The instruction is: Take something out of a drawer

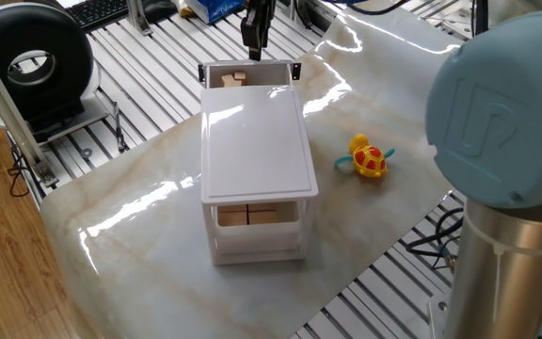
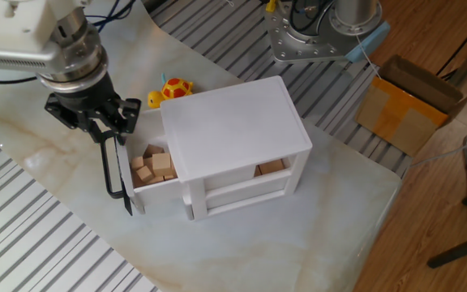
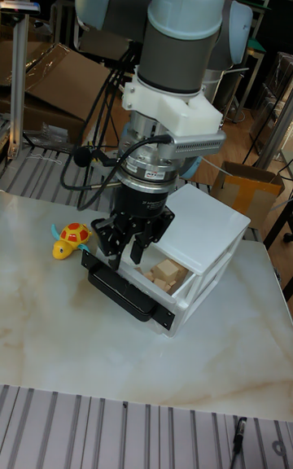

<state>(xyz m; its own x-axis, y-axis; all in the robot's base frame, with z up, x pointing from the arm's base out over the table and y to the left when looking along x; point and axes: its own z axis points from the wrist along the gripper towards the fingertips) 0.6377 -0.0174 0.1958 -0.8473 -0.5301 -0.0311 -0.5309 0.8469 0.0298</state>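
The white cabinet stands mid-table with its top drawer pulled out. Several pale wooden cubes lie inside it, also visible as cubes and cubes. The drawer's black-cornered front faces away from the cabinet. My gripper hangs open just above the drawer's front edge, beside the cubes, with nothing between its fingers. From the tall fixed view the gripper sits over the drawer's left part. In one fixed view only the gripper tip shows behind the drawer.
A yellow-and-red toy lies on the marble-patterned mat beside the cabinet. The middle drawer shows more wooden blocks. A black round device sits at the table's left, a cardboard box on the floor. The arm's grey joint blocks the right foreground.
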